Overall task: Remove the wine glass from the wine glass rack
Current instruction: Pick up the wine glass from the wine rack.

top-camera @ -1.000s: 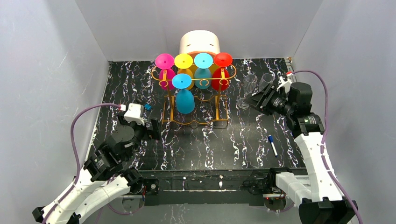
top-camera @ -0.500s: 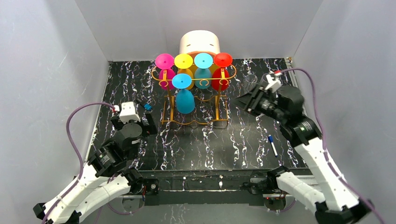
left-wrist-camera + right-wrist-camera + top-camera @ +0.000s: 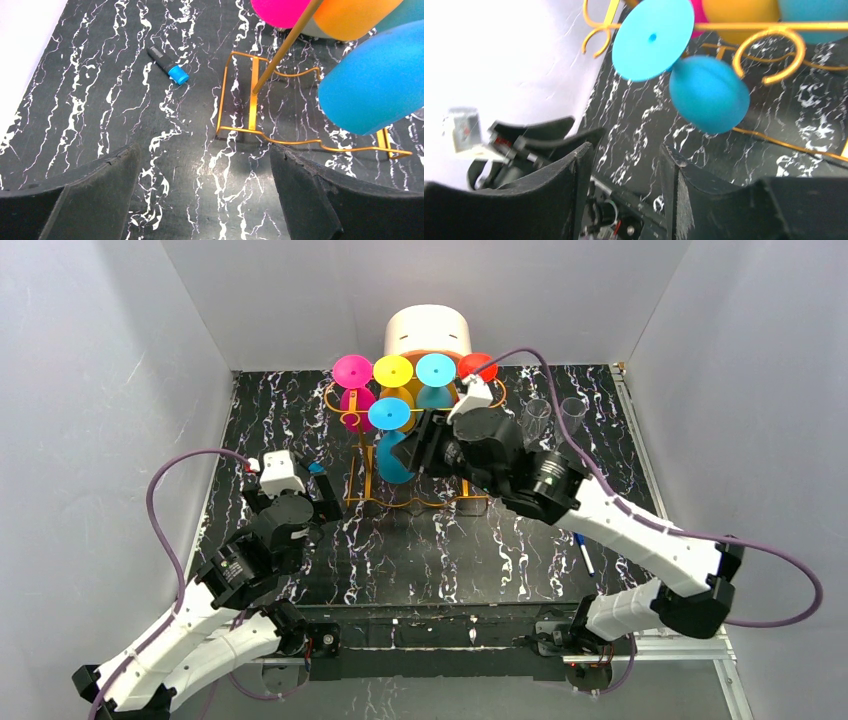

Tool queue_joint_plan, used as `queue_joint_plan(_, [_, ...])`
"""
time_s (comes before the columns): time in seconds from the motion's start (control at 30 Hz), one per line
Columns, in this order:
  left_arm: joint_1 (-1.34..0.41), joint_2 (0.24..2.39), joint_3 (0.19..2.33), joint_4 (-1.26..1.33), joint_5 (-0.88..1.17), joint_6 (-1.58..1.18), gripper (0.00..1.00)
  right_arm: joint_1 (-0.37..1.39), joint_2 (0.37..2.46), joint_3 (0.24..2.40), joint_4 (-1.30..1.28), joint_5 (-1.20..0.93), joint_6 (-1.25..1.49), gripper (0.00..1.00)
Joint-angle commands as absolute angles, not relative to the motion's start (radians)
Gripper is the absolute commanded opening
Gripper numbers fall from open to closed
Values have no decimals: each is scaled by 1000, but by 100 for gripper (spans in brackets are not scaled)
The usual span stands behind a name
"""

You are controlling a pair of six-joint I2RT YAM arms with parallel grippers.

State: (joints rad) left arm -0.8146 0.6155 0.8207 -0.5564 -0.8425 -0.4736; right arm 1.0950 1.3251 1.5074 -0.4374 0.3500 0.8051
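Observation:
The orange-gold wire wine glass rack [image 3: 366,480] stands mid-table with several coloured glasses hanging upside down. The front one is a blue wine glass [image 3: 397,458] with its round foot [image 3: 390,413] on the rails. My right gripper [image 3: 418,448] is open and empty, right beside this glass's bowl. In the right wrist view the blue glass [image 3: 709,94] and the rack rail [image 3: 749,25] lie above my open gripper [image 3: 626,160], not between the fingers. My left gripper [image 3: 325,505] is open and empty, raised, left of the rack; its view shows the rack base [image 3: 252,100].
A white round box [image 3: 428,333] stands behind the rack. Two clear glasses [image 3: 537,420] stand to the rack's right. A pen [image 3: 584,550] lies at the right front. A blue-capped marker [image 3: 167,67] lies left of the rack. Grey walls enclose the table.
My right arm has swung from the table's right side leftward across to the front of the rack, by the blue glass. My left arm has stayed nearly in place.

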Motion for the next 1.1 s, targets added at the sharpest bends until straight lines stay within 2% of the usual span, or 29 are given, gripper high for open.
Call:
queue_joint_plan(0.0, [-813, 618, 852, -558, -867, -503, 98, 1095, 1394, 1646, -412, 518, 766, 60])
queue_joint_plan(0.4, [-813, 555, 856, -558, -846, -520, 98, 1094, 1557, 1806, -490, 622, 795, 55])
queue_joint_plan(0.8, [-814, 545, 854, -557, -839, -511, 98, 1094, 1570, 1829, -492, 657, 770, 54])
queue_joint_plan(1.07, [-814, 553, 892, -530, -845, -544, 98, 1094, 1551, 1764, -412, 708, 765, 52])
